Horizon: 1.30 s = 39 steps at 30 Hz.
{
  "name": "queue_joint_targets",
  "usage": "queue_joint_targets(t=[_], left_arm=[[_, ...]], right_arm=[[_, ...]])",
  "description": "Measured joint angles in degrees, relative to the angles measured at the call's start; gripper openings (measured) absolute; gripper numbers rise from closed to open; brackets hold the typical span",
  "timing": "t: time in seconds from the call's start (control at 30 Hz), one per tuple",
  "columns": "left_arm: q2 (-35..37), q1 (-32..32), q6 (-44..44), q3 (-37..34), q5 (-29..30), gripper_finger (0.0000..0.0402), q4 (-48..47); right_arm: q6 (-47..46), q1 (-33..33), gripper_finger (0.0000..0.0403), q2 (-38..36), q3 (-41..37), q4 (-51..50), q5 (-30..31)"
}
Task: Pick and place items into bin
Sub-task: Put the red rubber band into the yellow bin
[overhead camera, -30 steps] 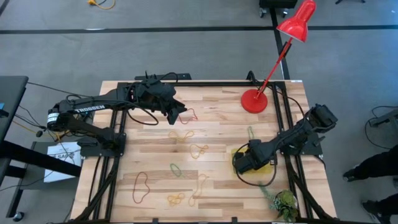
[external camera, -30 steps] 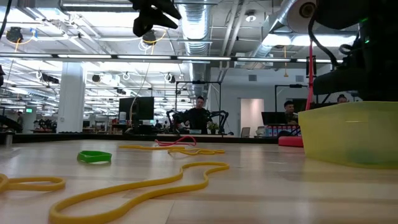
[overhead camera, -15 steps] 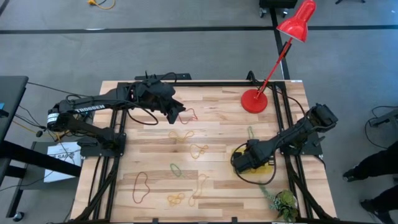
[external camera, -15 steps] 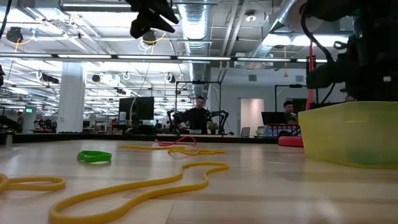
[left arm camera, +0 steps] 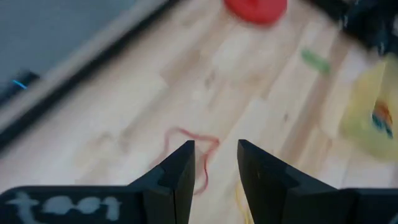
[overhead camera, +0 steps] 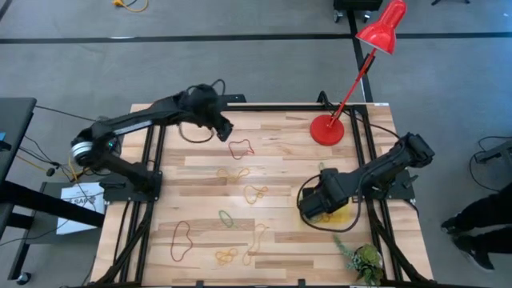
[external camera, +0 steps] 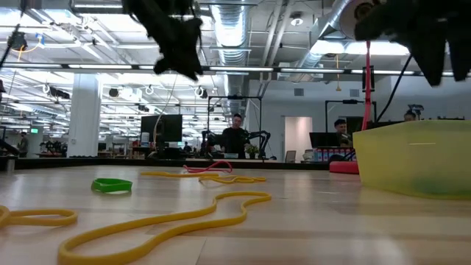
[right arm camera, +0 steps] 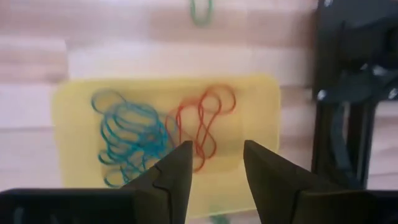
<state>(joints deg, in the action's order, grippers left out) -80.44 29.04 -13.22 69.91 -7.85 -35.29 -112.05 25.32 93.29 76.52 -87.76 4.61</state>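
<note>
So the right pincer [right arm camera: 214,163] is rising right over the yellow bin [right arm camera: 74,106], fingers apart and nothing between them. The bin sits near the right edge of the tabletop [overhead camera: 280,136], toward the front half, and the wrist view looks straight down into it: a tangle of blue bands [right arm camera: 127,140] on one side and a red-orange loop [right arm camera: 205,121] next to it, touching or overlapping the blue ones. A green band [right arm camera: 200,9] lies on the wood just outside the bin's rim.

The left pincer [left arm camera: 214,165] is up near the back edge, left of centre, raised off the wood. Its fingers are apart too, carrying nothing. A red band [overhead camera: 241,148] lies on the tabletop just beside and below it.

The rest of the loops are scattered over the middle and front: a yellow one [overhead camera: 234,174] near the centre, another yellowish one [overhead camera: 256,192] beside it, a small green one [overhead camera: 227,217] closer to the front, a big red loop [overhead camera: 181,240] toward the front left corner, and a yellow cluster [overhead camera: 226,256] at the front edge.

A red lamp [overhead camera: 328,130] has its base by the back right corner, and a green plant sprig [overhead camera: 364,260] is at the front right corner.
</note>
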Motion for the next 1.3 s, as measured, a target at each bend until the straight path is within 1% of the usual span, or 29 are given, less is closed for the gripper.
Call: queue_joint_targets(t=[0.07, 0.13, 0.2, 0.27, 0.37, 0.5, 0.63, 0.73, 0.9, 1.07, 1.3], left_arm=[[-4.18, 1.03, 1.92, -0.01, -5.62, 0.011, -0.02], [-8.16, 1.13, 2.76, -0.02, -9.46, 0.011, 0.44], [-11.57, 1.08, 2.92, -0.04, -11.54, 0.011, 0.41], [-14.15, 0.4, 3.3, -0.04, -12.37, 0.011, 0.48], [-16.83, -1.08, 5.58, -0.04, -11.36, 0.011, 1.96], [-18.85, -2.52, 8.43, -0.04, -8.9, 0.011, 6.18], [-20.37, -2.71, 9.04, -0.04, -7.38, 0.011, 8.76], [-21.77, -2.69, 10.25, -0.02, -4.86, 0.011, 9.65], [-24.9, -2.88, 12.06, -0.04, -5.25, 0.011, 10.87], [-28.17, -3.61, 11.88, -0.04, -5.01, 0.011, 12.62], [-29.4, -3.61, 11.19, -0.04, -3.43, 0.011, 13.36]], right_arm=[[0.0, -0.54, 0.0137, -0.01, 1.68, -1.9, 2.0], [0.09, -1.23, 0.0135, -0.01, 2.68, -2.25, 4.04], [1.19, -1.92, 0.0135, -0.01, 2.83, -2.19, 5.85], [2.56, -2.66, 0.0135, -0.01, 2.9, -2.03, 6.32], [4.8, -3.95, 0.0134, -0.01, 2.9, -1.93, 6.34], [7.43, -5.55, 0.0135, -0.01, 2.9, -1.99, 6.44], [7.58, -6.9, 0.0133, -0.01, 2.9, -1.97, 6.68], [7.62, -7.67, 0.0133, -0.01, 2.9, -1.34, 7.45], [7.74, -8.65, 0.0134, -0.01, 2.9, 0.56, 7.93], [10.76, -9.17, 0.0133, 0.01, 2.91, 3.97, 10.23], [14.06, -10.26, 0.0133, 0.01, 2.9, 6.11, 11.16]])
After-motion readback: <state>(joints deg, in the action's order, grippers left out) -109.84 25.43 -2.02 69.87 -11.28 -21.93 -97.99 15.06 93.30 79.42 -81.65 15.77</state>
